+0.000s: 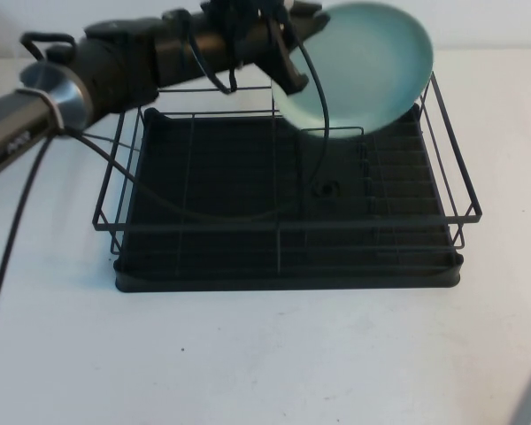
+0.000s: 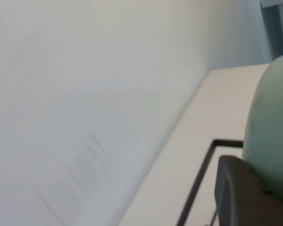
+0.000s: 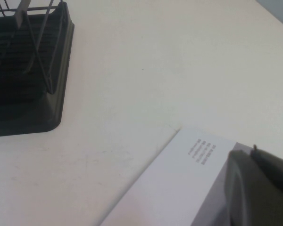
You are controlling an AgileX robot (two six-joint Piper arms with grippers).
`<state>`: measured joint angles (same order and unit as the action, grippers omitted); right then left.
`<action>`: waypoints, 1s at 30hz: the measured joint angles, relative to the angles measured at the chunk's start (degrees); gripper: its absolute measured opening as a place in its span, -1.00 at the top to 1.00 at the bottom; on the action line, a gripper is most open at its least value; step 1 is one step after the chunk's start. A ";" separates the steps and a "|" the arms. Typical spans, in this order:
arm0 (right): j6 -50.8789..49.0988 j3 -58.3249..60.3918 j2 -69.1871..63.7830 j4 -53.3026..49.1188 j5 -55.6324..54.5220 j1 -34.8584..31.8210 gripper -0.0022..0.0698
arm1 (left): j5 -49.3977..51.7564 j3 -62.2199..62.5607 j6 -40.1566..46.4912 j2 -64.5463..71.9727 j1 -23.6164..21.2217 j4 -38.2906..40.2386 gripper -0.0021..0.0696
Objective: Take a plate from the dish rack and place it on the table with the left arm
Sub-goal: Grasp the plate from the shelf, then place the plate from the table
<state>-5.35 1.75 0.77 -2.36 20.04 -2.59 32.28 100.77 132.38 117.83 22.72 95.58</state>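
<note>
The pale turquoise plate (image 1: 367, 66) is tilted on edge, held up over the back right of the black dish rack (image 1: 283, 257). My left gripper (image 1: 294, 64) reaches in from the left and is shut on the plate's left rim. In the left wrist view one dark finger (image 2: 240, 193) lies against the plate (image 2: 273, 122), with a rack wire (image 2: 198, 179) below. The white table (image 1: 248, 354) surrounds the rack. My right gripper (image 3: 253, 153) is shut and empty, away from the rack, over a white printed sheet (image 3: 179, 183).
The left arm's thin black cable (image 1: 310, 168) hangs in a loop into the rack. The rack's tray corner (image 3: 33, 84) shows in the right wrist view. A pale wall (image 2: 85, 94) stands behind the table.
</note>
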 joint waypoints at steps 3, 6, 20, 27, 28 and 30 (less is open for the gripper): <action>0.00 0.00 0.00 0.00 0.00 0.00 1.00 | -0.27 0.00 1.44 -3.84 0.00 0.47 0.82; 0.00 0.00 0.00 0.00 0.00 0.00 1.00 | -1.52 0.00 0.87 -8.22 0.00 0.70 0.82; 0.00 0.00 0.00 0.00 0.00 0.00 1.00 | 21.90 -0.08 -77.25 -22.30 -8.75 -35.61 0.82; 0.00 0.00 0.00 0.00 0.00 0.00 1.00 | 36.67 -11.14 -85.37 -24.98 -12.08 -41.96 0.82; 0.00 0.00 0.00 0.00 0.00 0.00 1.00 | 36.77 -14.22 -85.37 -26.16 -12.08 -42.50 0.82; 0.00 0.00 0.00 0.00 0.00 0.00 1.00 | 36.80 -20.55 -84.92 -28.72 -12.08 -42.95 0.82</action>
<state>-5.35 1.75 0.77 -2.36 20.04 -2.59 69.08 80.22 47.46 89.11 10.64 52.63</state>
